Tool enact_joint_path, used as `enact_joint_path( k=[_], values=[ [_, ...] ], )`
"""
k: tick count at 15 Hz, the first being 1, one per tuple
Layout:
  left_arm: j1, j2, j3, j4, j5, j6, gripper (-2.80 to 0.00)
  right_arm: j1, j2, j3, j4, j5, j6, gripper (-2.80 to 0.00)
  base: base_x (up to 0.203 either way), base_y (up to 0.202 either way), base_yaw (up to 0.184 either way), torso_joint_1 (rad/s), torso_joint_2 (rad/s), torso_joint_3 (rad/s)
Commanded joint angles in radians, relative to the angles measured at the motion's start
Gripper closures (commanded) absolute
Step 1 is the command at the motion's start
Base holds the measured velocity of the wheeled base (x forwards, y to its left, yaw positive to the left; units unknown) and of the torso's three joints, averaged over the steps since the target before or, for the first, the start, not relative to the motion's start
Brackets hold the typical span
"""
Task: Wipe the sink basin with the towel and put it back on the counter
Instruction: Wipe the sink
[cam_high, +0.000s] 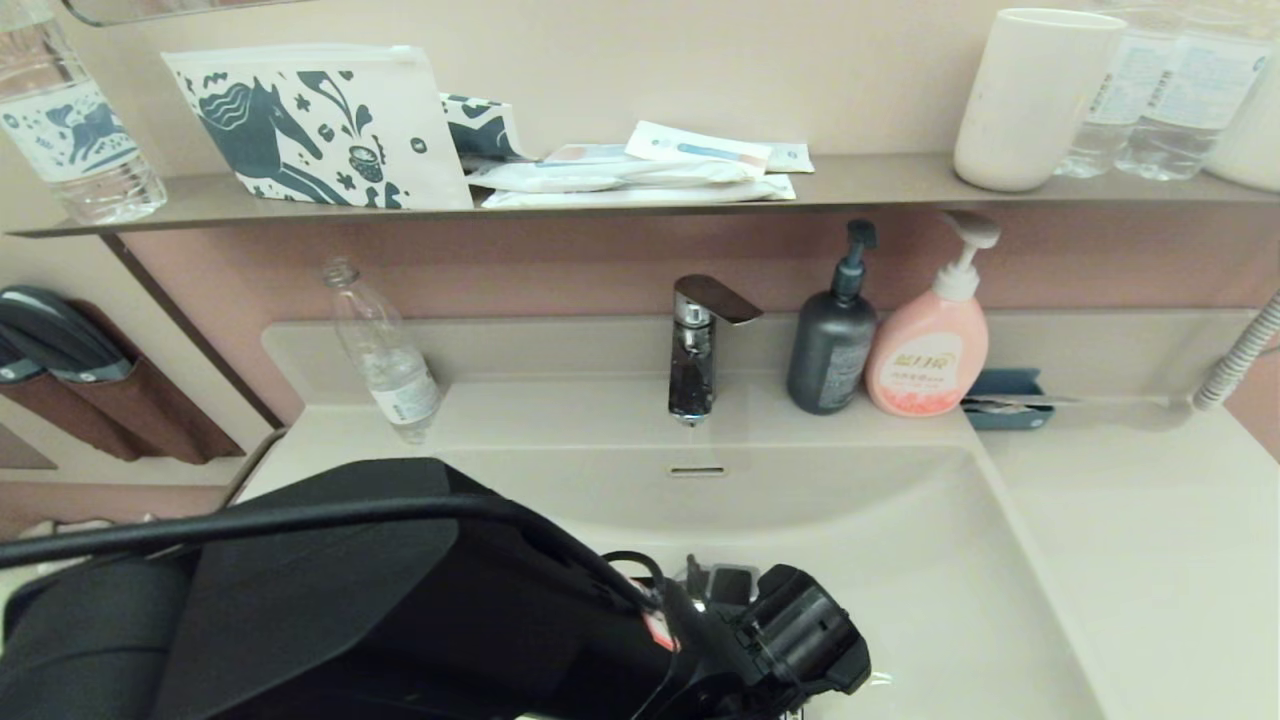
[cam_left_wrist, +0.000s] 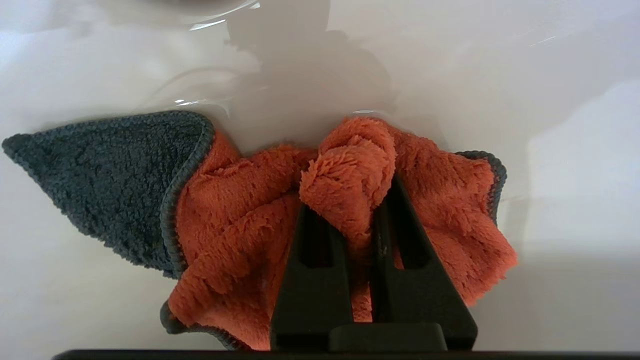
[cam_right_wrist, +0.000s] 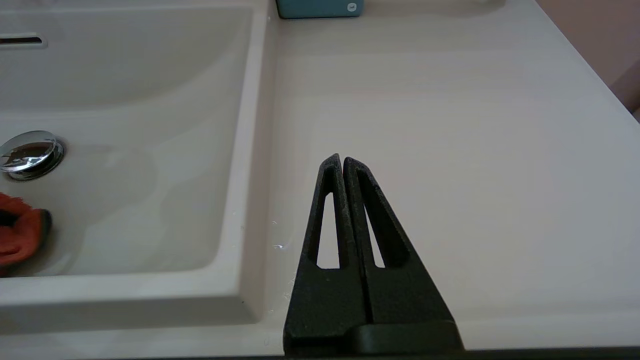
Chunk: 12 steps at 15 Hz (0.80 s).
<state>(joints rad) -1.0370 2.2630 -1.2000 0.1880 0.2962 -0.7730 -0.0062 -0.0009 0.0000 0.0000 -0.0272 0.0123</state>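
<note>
In the head view our left arm hides the floor of the sink basin (cam_high: 900, 540); only the left wrist view shows our left claw (cam_left_wrist: 350, 200) clamped on a bunched fold of the towel (cam_left_wrist: 240, 210). The towel lies crumpled on the basin floor, long axis crosswise to the fingers, its grey corner pointing away to one side. Our right claw (cam_right_wrist: 342, 160), fingers together, hovers over the off-white counter (cam_right_wrist: 450, 125) beside the basin, the chrome drain plug (cam_right_wrist: 31, 152) near the towel.

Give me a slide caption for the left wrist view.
Left hand pinching the towel against the basin floor.
</note>
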Motion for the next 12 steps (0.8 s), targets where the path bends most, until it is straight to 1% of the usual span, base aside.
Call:
enact_joint_path(
  k=[1,3,5,8,9,12],
  values=[
    [0.031,-0.036,0.077,0.002,0.003,0.026,0.00,0.000,0.001,0.000,0.000,0.000,0.000,0.00,0.000,0.000,0.000,0.000,0.00,0.000],
    [0.076,-0.062,0.119,0.001,0.004,0.070,0.00,0.000,0.001,0.000,0.000,0.000,0.000,0.00,0.000,0.000,0.000,0.000,0.00,0.000],
    [0.109,-0.080,0.135,0.000,0.010,0.098,0.00,0.000,0.001,0.000,0.000,0.000,0.000,0.00,0.000,0.000,0.000,0.000,0.00,0.000],
    [0.171,-0.097,0.141,-0.004,0.048,0.164,0.00,0.000,0.001,0.000,0.000,0.000,0.000,0.00,0.000,0.000,0.000,0.000,0.00,0.000],
    [0.195,-0.102,0.142,-0.004,0.051,0.187,0.00,0.000,0.001,0.000,0.000,0.000,0.000,0.00,0.000,0.000,0.000,0.000,0.00,0.000],
    [0.268,-0.131,0.143,-0.005,0.076,0.271,0.00,0.000,0.001,0.000,0.000,0.000,0.000,0.00,0.000,0.000,0.000,0.000,0.00,0.000]
  ],
)
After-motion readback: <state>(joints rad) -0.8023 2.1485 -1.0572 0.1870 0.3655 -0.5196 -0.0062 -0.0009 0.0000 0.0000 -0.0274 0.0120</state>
